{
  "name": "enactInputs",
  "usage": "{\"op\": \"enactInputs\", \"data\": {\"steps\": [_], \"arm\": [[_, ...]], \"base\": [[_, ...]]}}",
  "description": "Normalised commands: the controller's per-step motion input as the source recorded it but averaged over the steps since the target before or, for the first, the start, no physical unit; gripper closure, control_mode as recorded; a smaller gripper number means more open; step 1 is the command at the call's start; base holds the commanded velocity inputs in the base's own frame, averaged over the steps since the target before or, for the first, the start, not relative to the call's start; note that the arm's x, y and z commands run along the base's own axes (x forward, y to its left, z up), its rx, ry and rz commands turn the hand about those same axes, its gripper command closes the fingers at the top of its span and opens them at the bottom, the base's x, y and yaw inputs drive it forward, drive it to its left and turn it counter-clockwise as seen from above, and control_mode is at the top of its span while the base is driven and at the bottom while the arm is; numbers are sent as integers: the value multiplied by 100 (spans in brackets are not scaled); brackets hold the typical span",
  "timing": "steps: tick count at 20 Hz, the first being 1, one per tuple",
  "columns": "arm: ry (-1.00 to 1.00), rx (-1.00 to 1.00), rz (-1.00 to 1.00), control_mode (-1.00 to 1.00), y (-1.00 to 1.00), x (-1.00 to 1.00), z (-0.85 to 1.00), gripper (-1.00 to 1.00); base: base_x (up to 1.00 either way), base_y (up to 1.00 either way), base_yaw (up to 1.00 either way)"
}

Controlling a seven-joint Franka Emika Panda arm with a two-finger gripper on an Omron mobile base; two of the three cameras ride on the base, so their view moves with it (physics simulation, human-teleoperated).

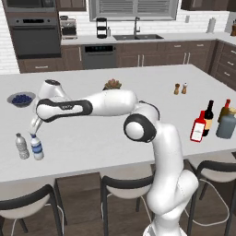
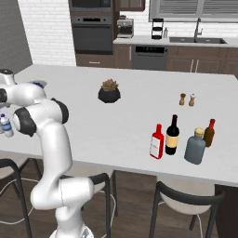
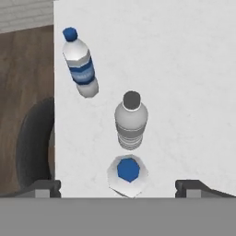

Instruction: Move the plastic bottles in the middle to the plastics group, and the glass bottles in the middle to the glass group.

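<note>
Right now the pincer point(image 1: 33, 132) stands wide, with the blue-labelled water bottle point(image 1: 37, 149) upright directly beneath it. It looks light, thin-walled and slippery; I'd grip gently at the label.

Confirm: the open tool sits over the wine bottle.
Wrong bottle. The open tool sits over a small water bottle, as the left base view shows; the wine bottle stands far off to the right.
</note>
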Motion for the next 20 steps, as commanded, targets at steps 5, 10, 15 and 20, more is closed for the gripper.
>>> {"op": "enactInputs", "data": {"steps": [5, 10, 15, 20], "arm": [[0, 0, -5, -100, -70, -53, 40, -100], [0, 0, -9, -100, -94, -69, 17, -100], [0, 0, -4, -100, -100, -69, 1, -100], [0, 0, -4, -100, -100, -62, 0, -100]], "base": [[0, 0, 0], [0, 0, 0], [0, 0, 0], [0, 0, 0]]}}
